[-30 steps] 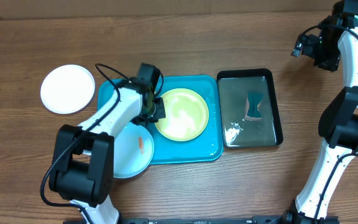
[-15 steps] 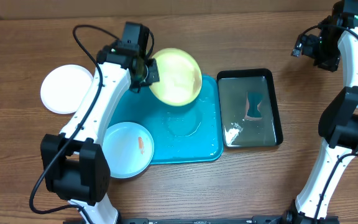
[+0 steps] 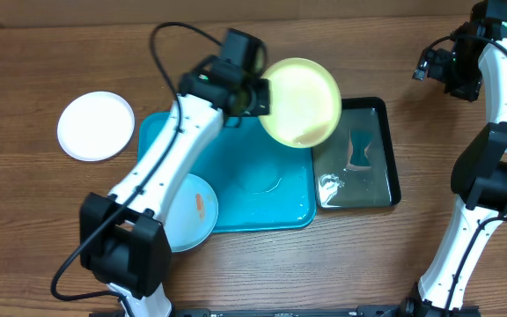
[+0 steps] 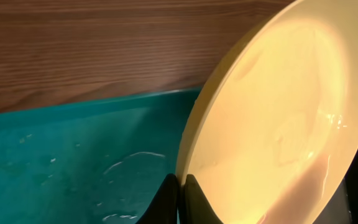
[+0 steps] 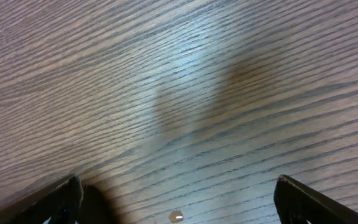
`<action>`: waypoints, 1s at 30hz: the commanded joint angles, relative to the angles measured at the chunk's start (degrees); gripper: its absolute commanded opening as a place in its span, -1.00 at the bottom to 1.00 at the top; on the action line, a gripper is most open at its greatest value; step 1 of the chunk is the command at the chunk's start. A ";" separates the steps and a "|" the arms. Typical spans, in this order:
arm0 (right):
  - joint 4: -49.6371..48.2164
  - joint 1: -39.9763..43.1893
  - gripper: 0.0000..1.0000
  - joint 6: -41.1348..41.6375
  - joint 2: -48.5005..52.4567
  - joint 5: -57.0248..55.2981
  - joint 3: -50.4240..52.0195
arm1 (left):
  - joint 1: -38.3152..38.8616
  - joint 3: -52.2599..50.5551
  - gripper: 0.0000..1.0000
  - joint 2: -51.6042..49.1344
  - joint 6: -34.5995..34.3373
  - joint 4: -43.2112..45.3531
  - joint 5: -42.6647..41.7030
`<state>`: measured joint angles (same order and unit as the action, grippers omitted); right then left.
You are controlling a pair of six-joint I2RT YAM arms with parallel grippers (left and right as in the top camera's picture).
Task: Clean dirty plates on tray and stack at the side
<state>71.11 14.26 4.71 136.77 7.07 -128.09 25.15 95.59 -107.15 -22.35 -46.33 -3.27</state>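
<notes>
Three plates: the white plate lies on the surface; the light blue plate is part-hidden by the left arm. The left jaws clench the rim of the tilted yellow-green plate, which hangs over the tray and the black tray. The wrist and overhead views show that pinch. The right jaws are spread wide over bare wood.

No readable text, labels or numbers anywhere.
</notes>
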 commanded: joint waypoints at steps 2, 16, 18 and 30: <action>-0.37 0.39 1.00 0.22 -1.31 0.04 -1.25 | 6.29 1.31 -0.92 -0.35 -0.44 1.84 6.62; -0.37 0.39 1.00 0.22 -1.31 0.04 -1.25 | 24.90 1.33 -0.92 -0.35 9.05 7.80 45.59; -0.37 0.39 1.00 0.22 -1.31 0.04 -1.25 | 27.56 1.33 -0.92 -0.35 12.59 9.35 53.92; -0.37 0.39 1.00 0.22 -1.31 0.04 -1.25 | 39.12 1.33 -0.92 -0.35 33.16 26.38 80.37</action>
<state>71.13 14.26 4.71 136.77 7.05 -128.09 63.55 95.64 -107.18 3.73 -22.55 68.64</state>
